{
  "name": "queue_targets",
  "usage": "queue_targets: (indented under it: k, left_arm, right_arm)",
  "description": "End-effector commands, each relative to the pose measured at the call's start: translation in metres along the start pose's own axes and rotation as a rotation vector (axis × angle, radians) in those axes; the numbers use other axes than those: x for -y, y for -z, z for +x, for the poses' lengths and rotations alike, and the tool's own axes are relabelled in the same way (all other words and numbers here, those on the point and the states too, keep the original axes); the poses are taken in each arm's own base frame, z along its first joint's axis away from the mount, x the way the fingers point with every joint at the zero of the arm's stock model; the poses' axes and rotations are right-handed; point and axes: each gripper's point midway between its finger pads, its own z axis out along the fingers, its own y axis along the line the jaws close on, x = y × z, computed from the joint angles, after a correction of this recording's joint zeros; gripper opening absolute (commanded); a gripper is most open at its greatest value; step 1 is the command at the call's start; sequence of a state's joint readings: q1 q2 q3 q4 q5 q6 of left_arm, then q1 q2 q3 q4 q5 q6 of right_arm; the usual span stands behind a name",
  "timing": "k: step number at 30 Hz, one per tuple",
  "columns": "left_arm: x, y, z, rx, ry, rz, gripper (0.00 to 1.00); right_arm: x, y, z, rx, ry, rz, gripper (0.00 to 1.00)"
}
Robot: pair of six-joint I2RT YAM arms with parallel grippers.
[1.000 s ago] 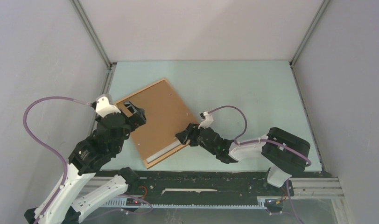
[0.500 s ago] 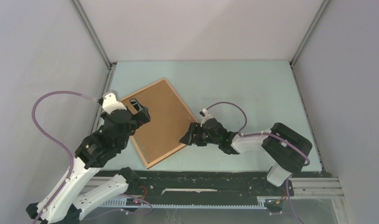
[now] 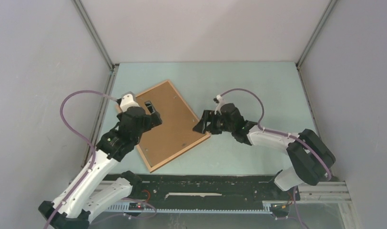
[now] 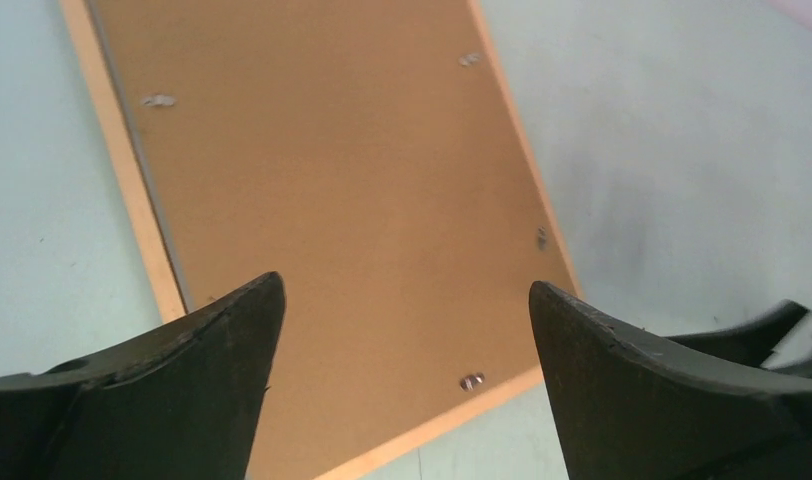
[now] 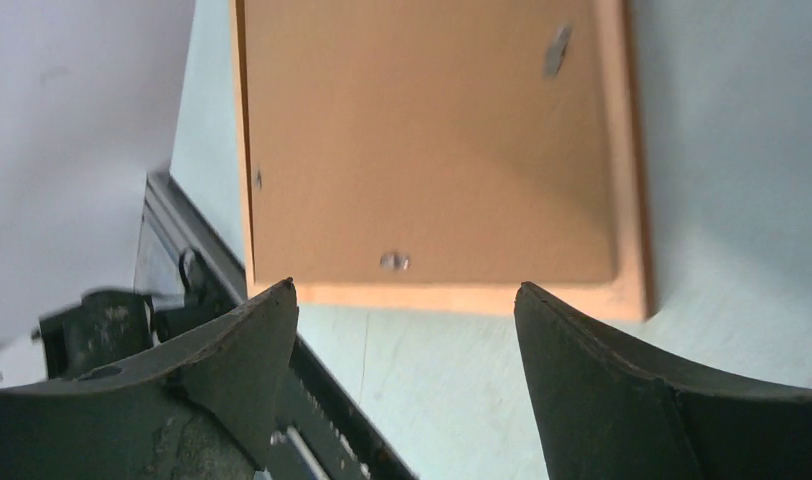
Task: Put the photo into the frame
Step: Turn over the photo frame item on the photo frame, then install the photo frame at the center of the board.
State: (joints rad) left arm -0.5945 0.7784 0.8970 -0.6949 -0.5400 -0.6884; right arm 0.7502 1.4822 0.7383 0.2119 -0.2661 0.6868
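The frame [image 3: 180, 153] lies face down on the pale green table, tilted, with its brown backing board [image 3: 168, 121] set inside it. The photo is hidden; no print shows in any view. My left gripper [image 3: 151, 110] is open and empty above the board's far-left part. In the left wrist view its gripper [image 4: 405, 280] hangs over the board [image 4: 332, 180] and the frame's rim [image 4: 132, 200]. My right gripper [image 3: 201, 125] is open and empty at the frame's right corner. In the right wrist view its gripper [image 5: 405, 285] sits just off the frame's edge [image 5: 452, 297].
Small metal tabs [image 4: 471, 381] sit on the board along the rim. A black rail [image 3: 206, 183] runs along the table's near edge and also shows in the right wrist view [image 5: 212, 270]. Grey walls close in the left, back and right sides.
A white strip at the frame's near edge a second ago no longer shows. The right gripper has moved back and up to the right corner. The left gripper moved right over the board.
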Motion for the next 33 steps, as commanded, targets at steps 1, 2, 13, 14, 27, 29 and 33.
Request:
queue_targets:
  k: [1,2,13,14,27,29,33]
  left_arm:
    - [-0.012,-0.026,0.005,-0.043,0.115,0.003,1.0]
    - [-0.024,-0.033,0.007,-0.051,0.156,-0.039,1.0]
    - [-0.148,-0.08,0.074,0.009,0.646,-0.42,1.0]
    - [-0.151,-0.081,0.079,0.013,0.654,-0.43,1.0]
    - [-0.151,-0.107,0.113,-0.077,0.698,-0.401,1.0]
    - [-0.151,-0.108,0.116,-0.089,0.7,-0.398,1.0]
    - [-0.147,-0.112,0.119,-0.104,0.699,-0.371,1.0]
  right_arm:
    - [-0.004,-0.013,-0.058,0.088,0.009,-0.05,0.86]
    - [0.001,-0.025,-0.065,0.072,-0.012,-0.05,0.85]
    - [0.011,-0.12,-0.131,-0.049,-0.003,-0.07,0.72]
    - [0.012,-0.125,-0.13,-0.051,0.014,-0.061,0.69]
    - [0.033,-0.137,-0.108,-0.111,0.085,0.072,0.7]
    - [0.034,-0.137,-0.108,-0.117,0.089,0.082,0.7]
    - [0.039,-0.137,-0.109,-0.116,0.105,0.11,0.71]
